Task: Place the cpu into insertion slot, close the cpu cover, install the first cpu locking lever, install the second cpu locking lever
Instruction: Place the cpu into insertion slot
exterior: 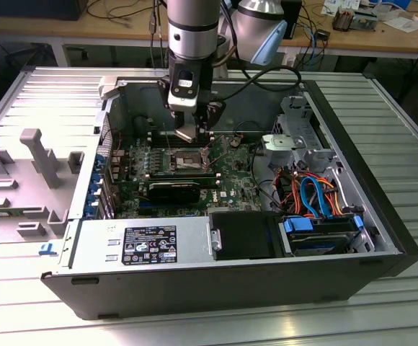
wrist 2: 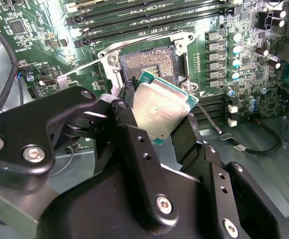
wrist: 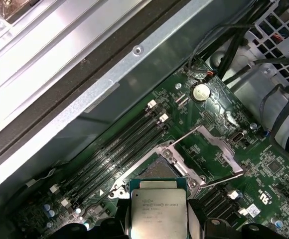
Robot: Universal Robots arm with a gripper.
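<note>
My gripper point(exterior: 193, 133) hangs inside the open computer case, just above the insertion slot point(exterior: 182, 160). Its black fingers point(wrist 2: 127, 107) are shut on the cpu point(wrist 2: 159, 107), a flat square chip with a silvery top and green edge. In the second wrist view the chip is tilted and hovers over one edge of the insertion slot point(wrist 2: 152, 62), whose dark, pin-filled centre lies bare. In the first wrist view the cpu point(wrist: 158, 209) sits between the fingers of my gripper point(wrist: 158, 221), just short of the socket. The cpu cover point(wrist: 212, 149) stands swung open beside the socket. A thin wire lever point(wrist 2: 208, 118) sticks out, unlatched.
Long black memory slots point(wrist: 119, 149) run beside the socket, against the case wall point(wrist: 84, 99). A long black block point(exterior: 174, 190) lies just in front of the socket. The power supply point(exterior: 144, 245) and a drive bay with coloured cables point(exterior: 317, 202) fill the case front and right. A grey fixture point(exterior: 36, 158) sits outside, left.
</note>
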